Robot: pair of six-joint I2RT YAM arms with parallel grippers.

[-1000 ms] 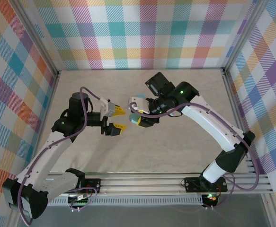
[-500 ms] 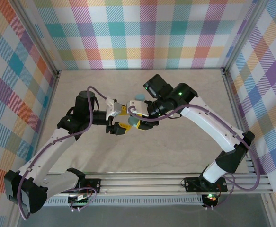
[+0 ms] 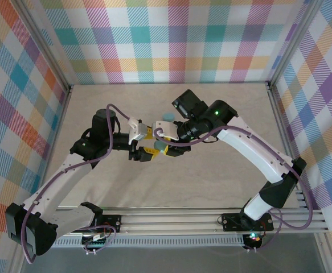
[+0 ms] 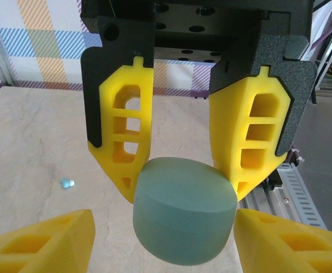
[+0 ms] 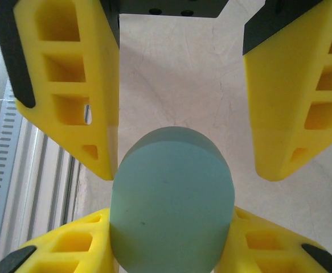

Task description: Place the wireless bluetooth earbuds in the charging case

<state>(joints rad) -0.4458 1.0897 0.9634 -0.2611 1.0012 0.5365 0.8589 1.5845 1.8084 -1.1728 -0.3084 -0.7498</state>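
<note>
My right gripper is shut on a light-blue oval charging case and holds it in the air over the middle of the table. The case's lid is closed. Facing it from the left, my left gripper is open, its yellow fingers straddling the far end of the case with small gaps. One tiny pale-blue earbud lies on the table beyond the case in the left wrist view.
A second light-blue case lies on the table just behind the right wrist. The beige tabletop is walled by plaid panels, with an aluminium rail along the near edge.
My left gripper has moved right up to the held case and its jaws have narrowed around it. The right gripper has stayed almost still with the case.
</note>
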